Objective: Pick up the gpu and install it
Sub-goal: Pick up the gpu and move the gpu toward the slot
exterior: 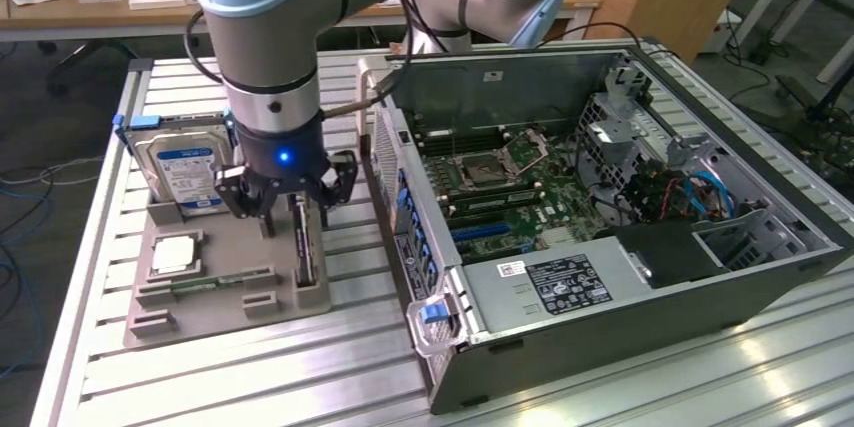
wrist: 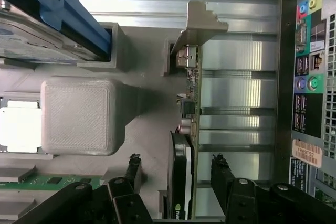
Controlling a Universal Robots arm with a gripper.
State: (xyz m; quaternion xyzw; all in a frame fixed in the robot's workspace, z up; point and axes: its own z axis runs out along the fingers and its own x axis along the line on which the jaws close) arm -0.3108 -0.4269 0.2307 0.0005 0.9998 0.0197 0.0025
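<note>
Grey printed tray [exterior: 238, 252] holds the gpu [exterior: 304, 244] edge-on, on the exterior view's left of the open PC case [exterior: 747, 282]. Gripper [exterior: 296, 215] fingers spread, straddling the card, clear of it. Hard drive [exterior: 187, 169] label is blue-white, text unreadable.

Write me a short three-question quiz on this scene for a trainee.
1. True or false: the hard drive sits to the exterior view's left of the claw.
2. What stands between the claw's open fingers? A the hard drive; B the graphics card; C nothing.
3. Fill the gap: the graphics card stands on edge in the grey ____, not in the computer case.
Key: 1 true; 2 B; 3 holder.
</note>
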